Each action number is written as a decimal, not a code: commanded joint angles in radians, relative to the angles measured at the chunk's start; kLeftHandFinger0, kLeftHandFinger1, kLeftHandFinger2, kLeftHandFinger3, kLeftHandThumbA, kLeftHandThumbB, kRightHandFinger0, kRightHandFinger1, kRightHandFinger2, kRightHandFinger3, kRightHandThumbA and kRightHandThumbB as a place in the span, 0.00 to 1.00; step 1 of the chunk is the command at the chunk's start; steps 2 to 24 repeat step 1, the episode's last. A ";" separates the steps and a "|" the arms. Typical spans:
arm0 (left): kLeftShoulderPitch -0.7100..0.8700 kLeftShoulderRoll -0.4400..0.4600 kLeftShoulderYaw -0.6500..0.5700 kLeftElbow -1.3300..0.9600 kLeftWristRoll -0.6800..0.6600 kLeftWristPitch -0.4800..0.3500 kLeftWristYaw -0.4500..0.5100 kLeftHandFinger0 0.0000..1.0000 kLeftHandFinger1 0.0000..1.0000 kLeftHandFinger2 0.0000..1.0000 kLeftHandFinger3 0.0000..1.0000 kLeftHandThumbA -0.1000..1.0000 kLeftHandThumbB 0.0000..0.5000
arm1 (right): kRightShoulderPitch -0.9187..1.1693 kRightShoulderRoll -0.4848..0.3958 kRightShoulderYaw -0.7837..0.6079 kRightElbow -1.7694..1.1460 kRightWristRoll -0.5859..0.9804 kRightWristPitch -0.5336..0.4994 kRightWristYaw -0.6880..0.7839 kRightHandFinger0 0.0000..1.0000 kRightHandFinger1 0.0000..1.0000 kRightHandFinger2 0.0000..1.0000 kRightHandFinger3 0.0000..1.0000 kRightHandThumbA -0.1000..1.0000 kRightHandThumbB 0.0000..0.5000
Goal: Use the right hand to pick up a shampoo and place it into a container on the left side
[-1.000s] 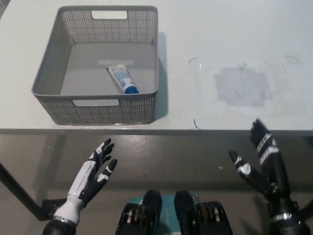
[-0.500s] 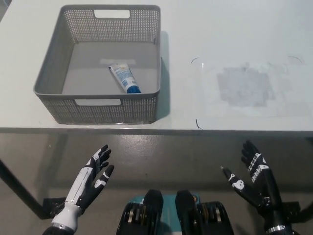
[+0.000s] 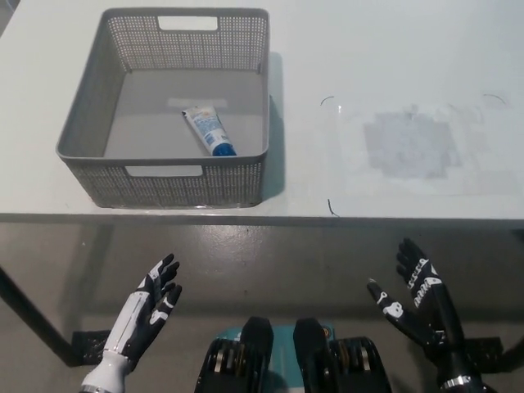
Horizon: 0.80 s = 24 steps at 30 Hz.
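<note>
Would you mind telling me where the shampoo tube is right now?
In the head view, the shampoo tube lies flat inside the grey basket on the table's left side, near the basket's middle, with both hands open below the table edge.

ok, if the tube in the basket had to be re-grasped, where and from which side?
Judging by its pose, take the tube across its mid-body, coming straight down from above. It lies flat on the floor of the grey basket, angled with its blue end toward the near wall, and the tall walls block a sideways approach. Both the right hand and left hand hang open below the table edge.
</note>
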 commanded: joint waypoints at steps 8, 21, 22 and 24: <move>-0.009 0.015 0.005 -0.030 -0.006 -0.038 0.003 1.00 1.00 1.00 1.00 0.85 0.00 | -0.027 0.010 0.000 -0.004 -0.003 -0.041 0.018 1.00 1.00 1.00 1.00 0.85 0.52; -0.009 0.015 0.005 -0.030 -0.006 -0.038 0.003 1.00 1.00 1.00 1.00 0.85 0.00 | -0.027 0.010 0.000 -0.004 -0.003 -0.041 0.018 1.00 1.00 1.00 1.00 0.85 0.52; -0.009 0.015 0.005 -0.030 -0.006 -0.038 0.003 1.00 1.00 1.00 1.00 0.85 0.00 | -0.027 0.010 0.000 -0.004 -0.003 -0.041 0.018 1.00 1.00 1.00 1.00 0.85 0.52; -0.009 0.015 0.005 -0.030 -0.006 -0.038 0.003 1.00 1.00 1.00 1.00 0.85 0.00 | -0.027 0.010 0.000 -0.004 -0.003 -0.041 0.018 1.00 1.00 1.00 1.00 0.85 0.52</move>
